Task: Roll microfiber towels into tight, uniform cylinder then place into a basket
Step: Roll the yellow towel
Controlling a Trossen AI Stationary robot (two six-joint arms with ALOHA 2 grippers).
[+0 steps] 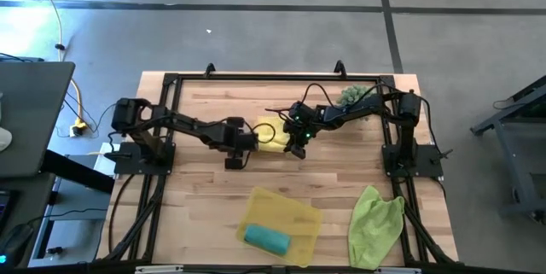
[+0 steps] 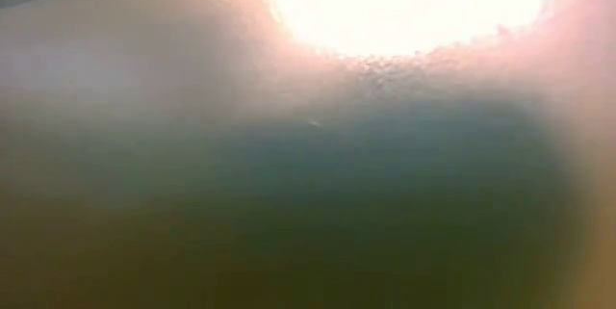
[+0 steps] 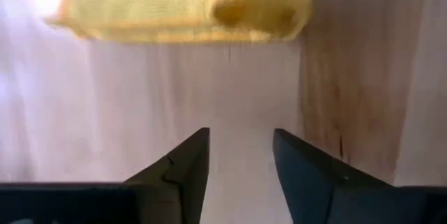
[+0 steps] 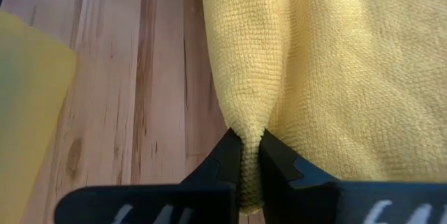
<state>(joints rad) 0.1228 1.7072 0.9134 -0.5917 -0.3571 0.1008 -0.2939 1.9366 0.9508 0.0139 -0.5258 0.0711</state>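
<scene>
Yellow towel, mid-table, roll in progress.

Table (image 1: 196,180): wood, both arms meeting at its middle. Basket (image 1: 294,214): near front edge, teal towel (image 1: 267,238) already rolled inside. Green towel (image 1: 375,227): loose heap right of basket, untouched. Yellow towel (image 1: 271,131): between the grippers, partly rolled at one end. Left gripper (image 3: 241,154): fingers parted, empty, just short of the towel's edge. Right gripper (image 4: 250,155): fingers pinched tight on a raised fold of the yellow towel. Likely method: right keeps the fold taut while left takes the near edge low and square, so the roll stays even and tight.
</scene>
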